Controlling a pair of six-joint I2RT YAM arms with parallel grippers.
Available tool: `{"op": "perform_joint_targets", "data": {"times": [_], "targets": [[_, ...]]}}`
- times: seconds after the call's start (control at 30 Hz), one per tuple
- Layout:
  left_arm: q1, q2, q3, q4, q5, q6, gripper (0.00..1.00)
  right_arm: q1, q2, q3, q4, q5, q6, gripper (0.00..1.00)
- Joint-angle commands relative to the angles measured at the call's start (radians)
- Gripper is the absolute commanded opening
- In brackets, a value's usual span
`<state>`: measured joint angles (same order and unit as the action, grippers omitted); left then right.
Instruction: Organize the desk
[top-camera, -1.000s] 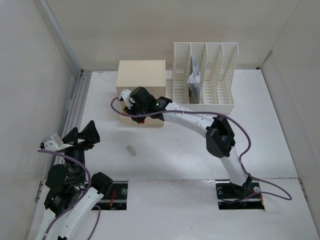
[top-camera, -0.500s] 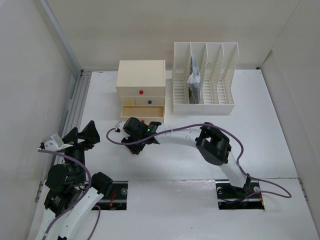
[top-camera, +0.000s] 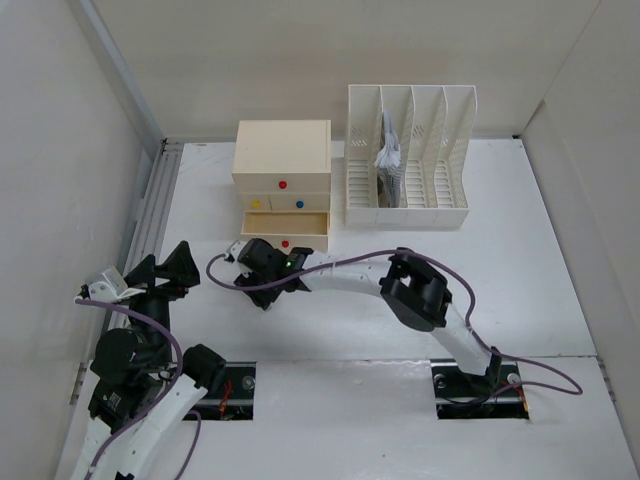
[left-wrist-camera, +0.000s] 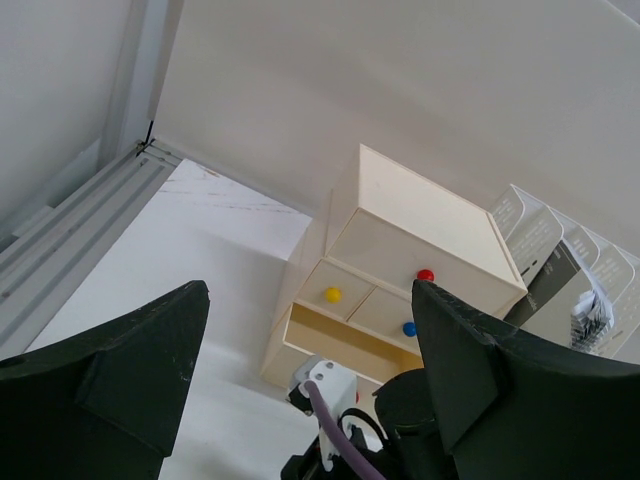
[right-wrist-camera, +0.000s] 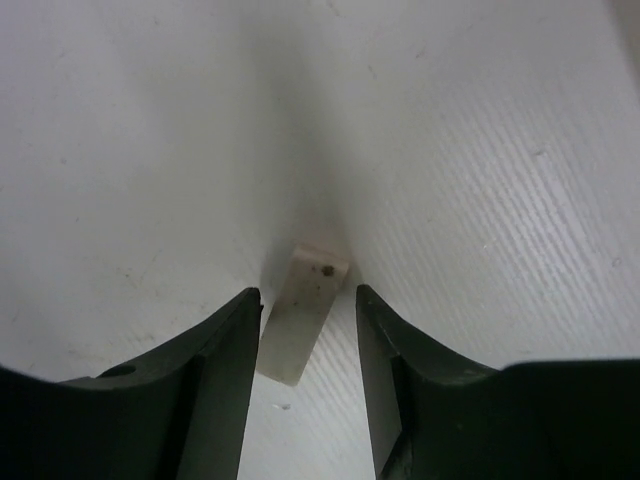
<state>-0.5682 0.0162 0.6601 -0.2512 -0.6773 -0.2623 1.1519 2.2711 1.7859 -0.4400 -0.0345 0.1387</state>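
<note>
Item: desk, a large flat white tabletop filling the floor of the enclosure, with a grooved rail along its left edge. It was judged rigid, fixed and smooth, a surface to work on and not to grasp. Loose piece: 1 small cream block, lying flat near the desk's left centre, just in front of the drawer box, whose bottom drawer stood open. The block was judged light, stiff and short, likely to skid on the smooth top, and best pinched across its 2 long sides. Right gripper: jaws slightly apart, straddling the block, nothing clamped. Left gripper: jaws spread wide, holding nothing, raised at the near left. File rack: just right of the box.
</note>
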Motion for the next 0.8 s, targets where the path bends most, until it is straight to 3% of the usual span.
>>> {"op": "perform_joint_targets", "data": {"times": [0.0,0.17,0.4,0.53,0.57,0.6,0.67,0.77], "targets": [[0.001,-0.021,-0.016,0.047,0.008,0.017,0.79,0.017,0.024,0.029,0.000,0.005,0.022,0.49],[0.001,-0.021,-0.016,0.047,0.018,0.017,0.79,0.026,0.033,0.029,0.000,0.024,0.022,0.50],[0.001,-0.030,-0.016,0.047,0.018,0.017,0.79,0.089,0.044,-0.028,-0.008,0.255,-0.063,0.46],[0.001,-0.030,-0.016,0.047,0.018,0.017,0.79,0.098,0.044,-0.059,0.006,0.340,-0.112,0.29],[0.001,-0.030,-0.016,0.047,0.018,0.017,0.79,0.098,0.053,-0.059,0.006,0.363,-0.113,0.15],[0.001,-0.030,-0.016,0.047,0.018,0.017,0.79,0.098,0.053,-0.059,0.006,0.372,-0.122,0.09],[0.001,-0.039,-0.016,0.047,0.018,0.017,0.79,0.098,0.053,-0.042,0.006,0.363,-0.149,0.01],[0.001,-0.039,-0.016,0.047,0.018,0.017,0.79,0.098,-0.002,0.000,0.006,0.354,-0.220,0.00]]}}
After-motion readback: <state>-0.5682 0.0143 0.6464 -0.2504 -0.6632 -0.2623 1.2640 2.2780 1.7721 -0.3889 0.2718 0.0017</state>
